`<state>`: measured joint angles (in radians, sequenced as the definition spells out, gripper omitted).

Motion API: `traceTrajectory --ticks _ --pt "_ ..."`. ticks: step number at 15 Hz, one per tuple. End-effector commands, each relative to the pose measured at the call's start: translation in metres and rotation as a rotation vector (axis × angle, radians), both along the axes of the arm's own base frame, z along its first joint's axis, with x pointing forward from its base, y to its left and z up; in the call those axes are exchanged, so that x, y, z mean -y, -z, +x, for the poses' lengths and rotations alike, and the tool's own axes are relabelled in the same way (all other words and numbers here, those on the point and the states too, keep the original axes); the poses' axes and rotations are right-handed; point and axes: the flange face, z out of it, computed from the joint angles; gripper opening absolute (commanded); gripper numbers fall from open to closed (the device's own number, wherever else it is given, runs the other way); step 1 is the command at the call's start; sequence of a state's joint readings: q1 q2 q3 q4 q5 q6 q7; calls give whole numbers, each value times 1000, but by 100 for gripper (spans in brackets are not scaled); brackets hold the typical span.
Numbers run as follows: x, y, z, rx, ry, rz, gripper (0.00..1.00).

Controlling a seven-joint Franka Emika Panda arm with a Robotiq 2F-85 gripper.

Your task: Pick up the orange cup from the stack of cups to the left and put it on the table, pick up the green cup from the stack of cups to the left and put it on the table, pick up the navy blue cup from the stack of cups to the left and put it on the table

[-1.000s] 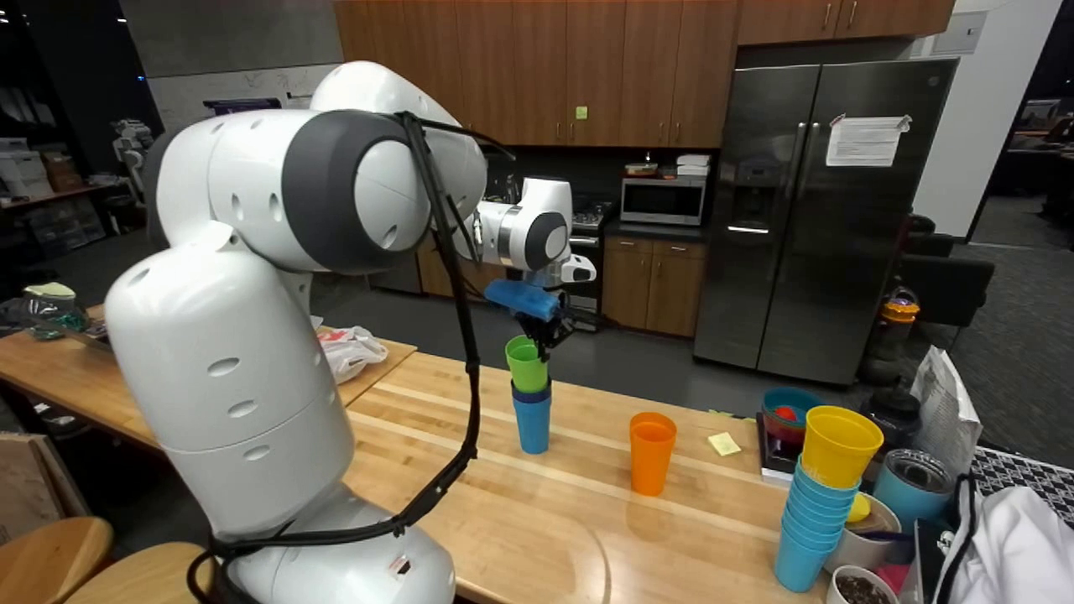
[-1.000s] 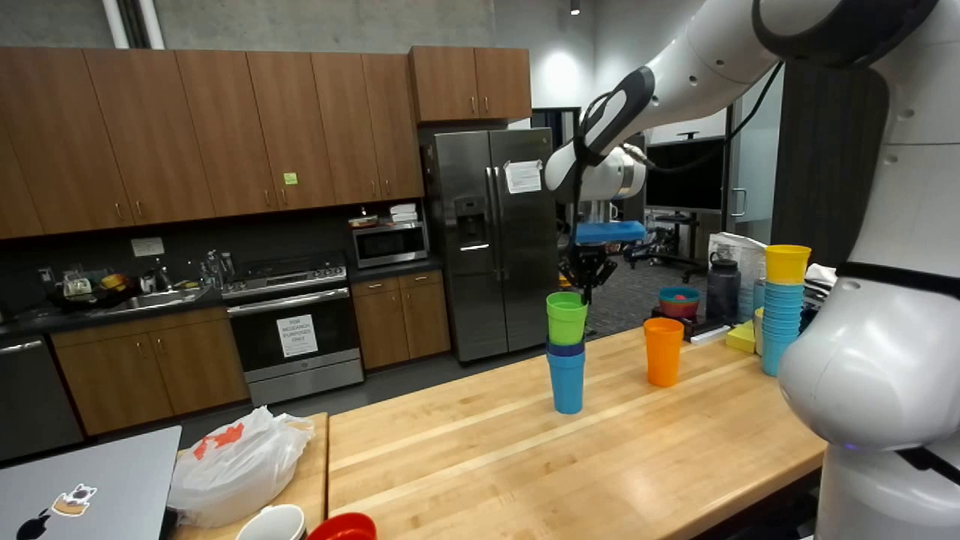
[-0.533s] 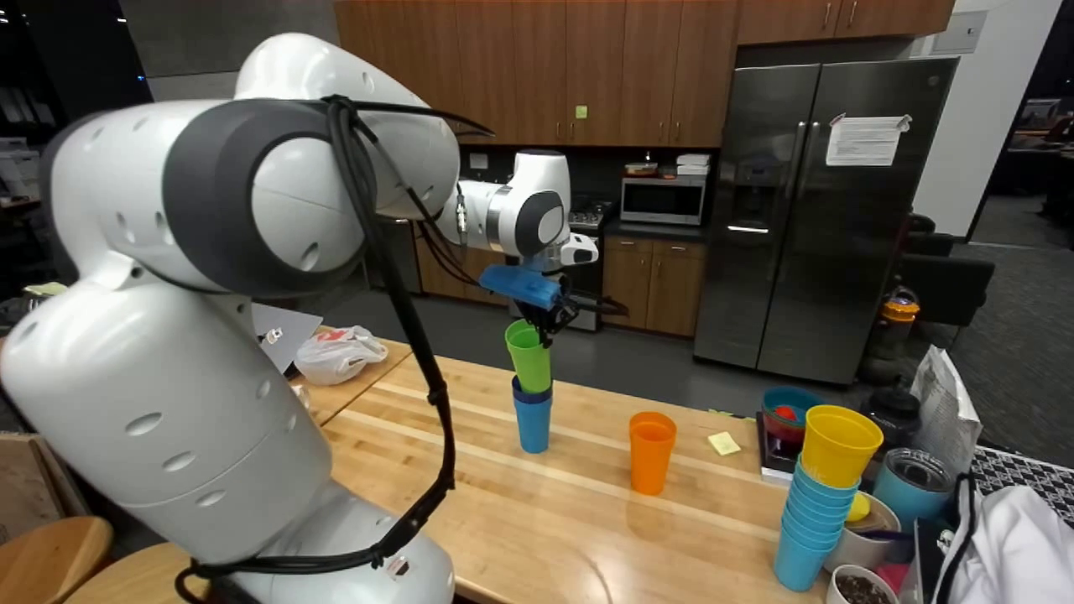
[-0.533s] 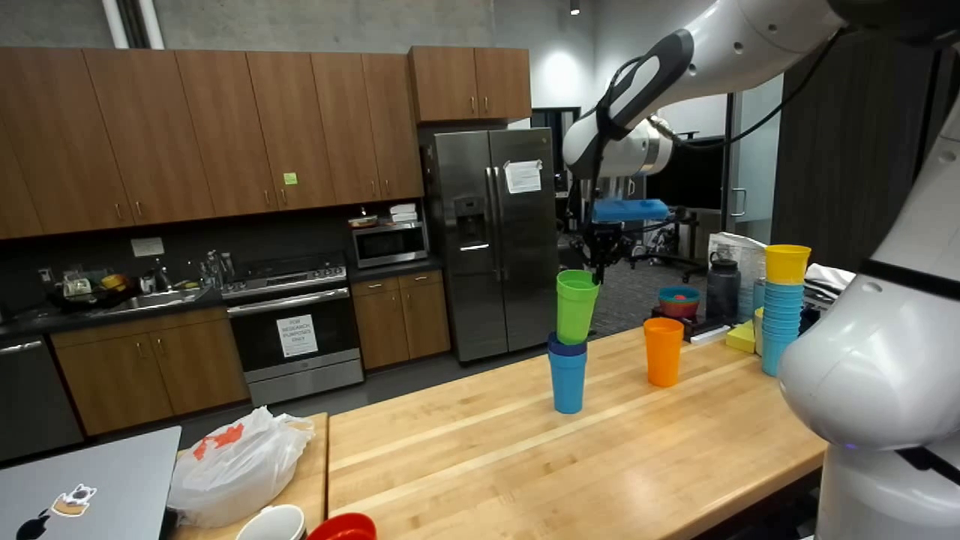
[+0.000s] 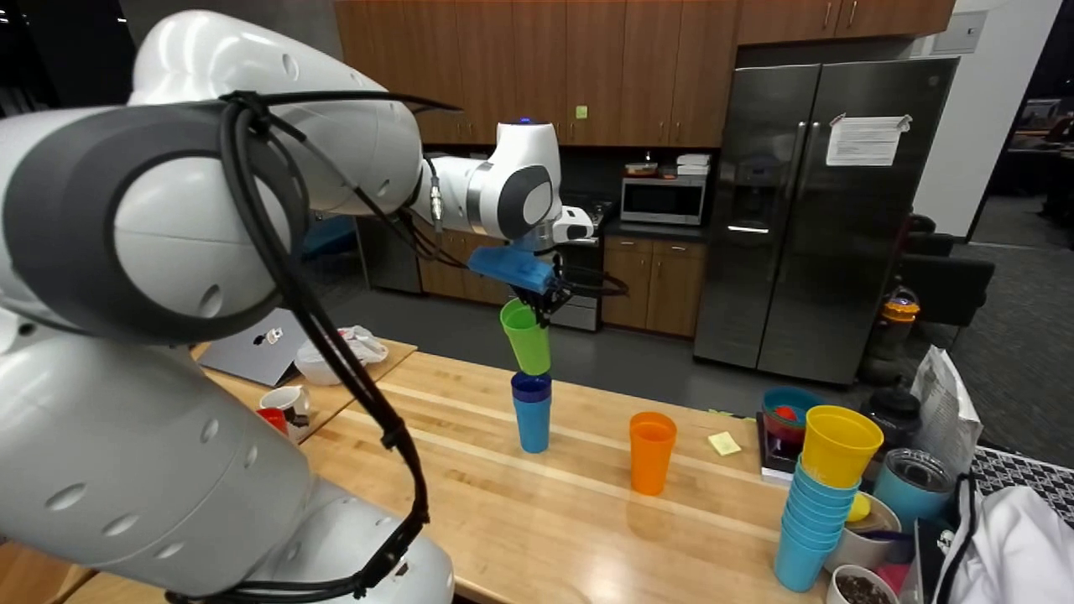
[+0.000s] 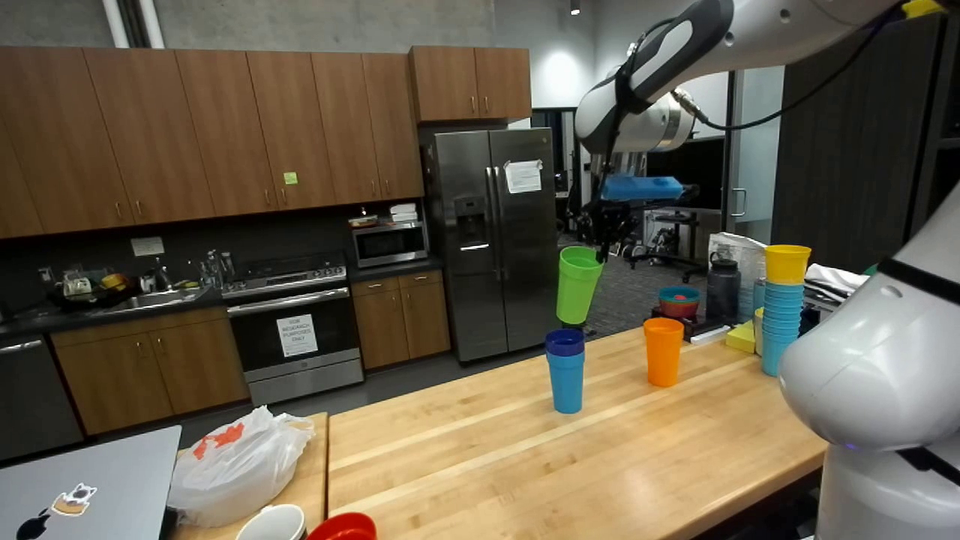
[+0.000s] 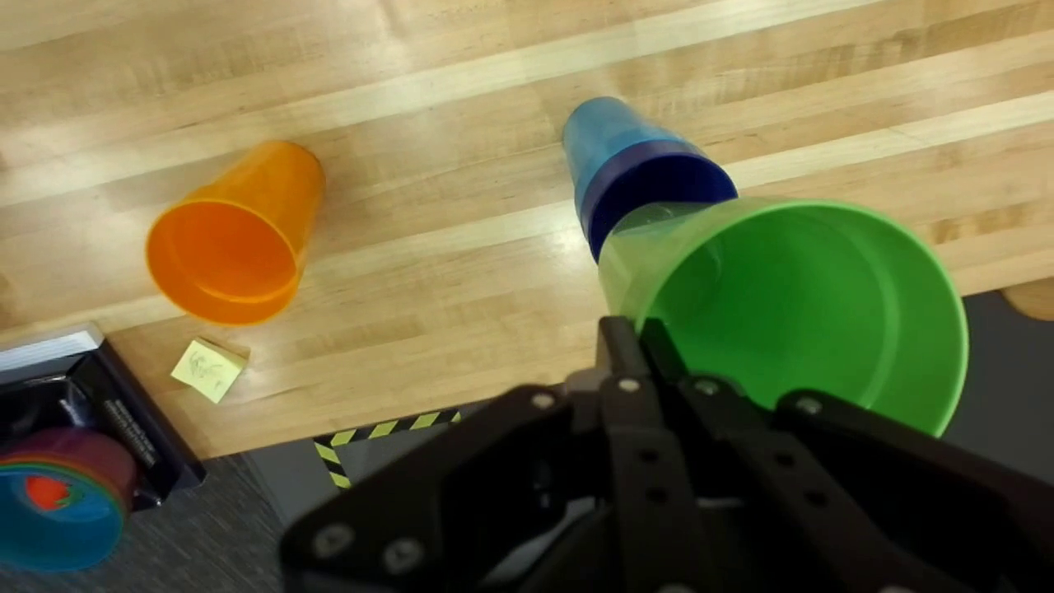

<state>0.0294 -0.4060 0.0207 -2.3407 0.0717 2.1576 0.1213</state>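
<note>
the gripper (image 7: 636, 329) is pinching the green cup (image 6: 577, 286) by its rim, the dark fingers pressing against the plastic. the cup is hanging below and slightly to the left of the fingertips in both exterior views, tilting, its mouth facing up. its base is hovering just above the navy blue cup (image 6: 565, 343), a thin gap showing between them in an exterior view. the navy blue cup is nesting in a light-blue cup (image 6: 566, 382), and this short stack (image 5: 533, 413) is standing upright on the table (image 6: 480, 465). the orange cup (image 5: 651, 457) is standing upright to the right of the stack, well apart from the gripper.

the cups are showing smooth plastic walls, tapering slightly towards the base. the table is showing pale wooden planks with lighter stripes and a soft gloss. at the right, a yellow cup (image 6: 787, 264) is topping a tall column of light-blue cups (image 6: 781, 319); at the left, a thin white plastic bag (image 6: 240, 469) is lying crumpled.

in the wrist view the green cup is covering part of the navy blue cup's mouth. the navy blue cup's lower body is hiding inside the light-blue one. in an exterior view the frame's edges are cutting off a laptop (image 6: 112, 465), a white mug (image 6: 274, 523) and a red vessel (image 6: 345, 526). the marks on a sticky note (image 7: 208, 369) are blurring past reading.
</note>
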Motion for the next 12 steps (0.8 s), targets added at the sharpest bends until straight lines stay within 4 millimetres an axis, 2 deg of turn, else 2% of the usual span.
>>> traceTrajectory --ticks 1,4,7,12 --pt "8 -14 -12 28 19 28 1" --pt "32 -11 -15 21 104 66 1" --pt "71 -5 -21 5 225 110 1" --pt "127 20 -34 -43 398 166 1"
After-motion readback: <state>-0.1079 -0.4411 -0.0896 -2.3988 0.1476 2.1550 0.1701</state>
